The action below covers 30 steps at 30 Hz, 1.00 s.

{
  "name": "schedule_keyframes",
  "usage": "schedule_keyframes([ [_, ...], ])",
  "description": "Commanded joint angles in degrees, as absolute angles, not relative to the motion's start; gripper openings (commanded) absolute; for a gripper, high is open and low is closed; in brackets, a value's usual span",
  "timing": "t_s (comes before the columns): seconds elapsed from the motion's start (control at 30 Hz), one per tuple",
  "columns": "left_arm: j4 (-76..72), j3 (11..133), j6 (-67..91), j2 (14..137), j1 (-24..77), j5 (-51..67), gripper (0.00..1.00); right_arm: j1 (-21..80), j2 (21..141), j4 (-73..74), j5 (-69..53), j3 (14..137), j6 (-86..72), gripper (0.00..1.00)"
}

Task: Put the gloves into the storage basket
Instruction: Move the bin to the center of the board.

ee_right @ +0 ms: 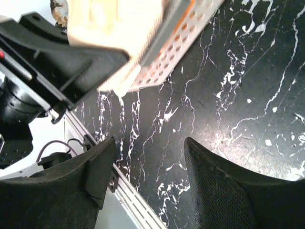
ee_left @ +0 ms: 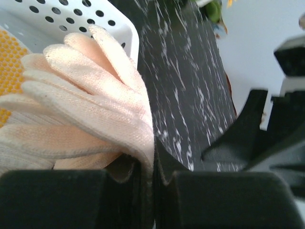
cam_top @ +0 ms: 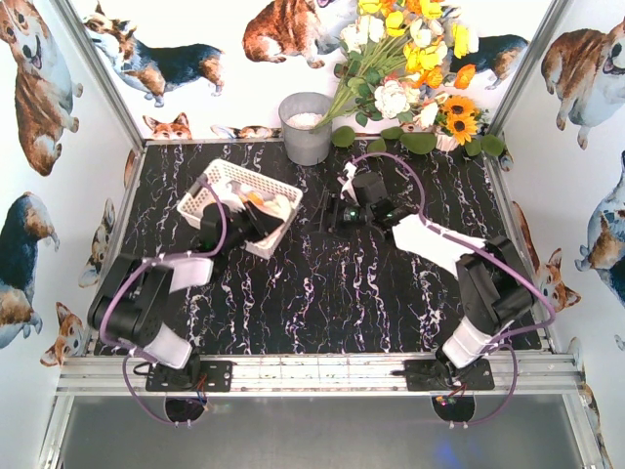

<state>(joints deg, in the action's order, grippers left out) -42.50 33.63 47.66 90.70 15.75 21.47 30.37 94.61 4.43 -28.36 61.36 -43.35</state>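
White basket [cam_top: 252,173]; cream-peach glove [ee_left: 86,109]; yellow honeycomb-patterned glove [ee_left: 8,62]; black table [cam_top: 342,293], white marble veins; grey bucket [cam_top: 306,137].

Fig.: robot test booth, lab-type setting. My two arm bases [cam_top: 200,374] sit bolted on aluminium rail [cam_top: 312,369] at near edge of table. Purple cables [cam_top: 391,154] loop in open air over my links. Bare aluminium posts [cam_top: 98,68] frame enclosure at corners. Walls [cam_top: 39,88] are white printed panels with repeated corgi motif, a backdrop rather than room decor. Tabletop [cam_top: 342,283] is black with white marble veining and fills booth wall to wall. Flower bunch [cam_top: 410,59] and grey bucket [cam_top: 306,127] stand against back panel.
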Motion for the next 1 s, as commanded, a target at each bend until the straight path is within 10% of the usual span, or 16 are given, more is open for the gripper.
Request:
schedule_keyframes([
  [0.0,-36.82,30.39,45.72,84.63,21.16,23.95,0.00,30.33,88.91,6.03,-26.21,60.36,-40.95,0.61],
  [0.33,-30.17,30.71,47.75,68.33,23.63,20.29,0.00,29.26,78.17,11.07,-26.30,57.42,-36.26,0.69],
  [0.97,-43.77,37.76,66.52,63.24,20.00,24.87,0.00,30.73,84.68,-36.86,-44.65,50.33,-45.69,0.82],
])
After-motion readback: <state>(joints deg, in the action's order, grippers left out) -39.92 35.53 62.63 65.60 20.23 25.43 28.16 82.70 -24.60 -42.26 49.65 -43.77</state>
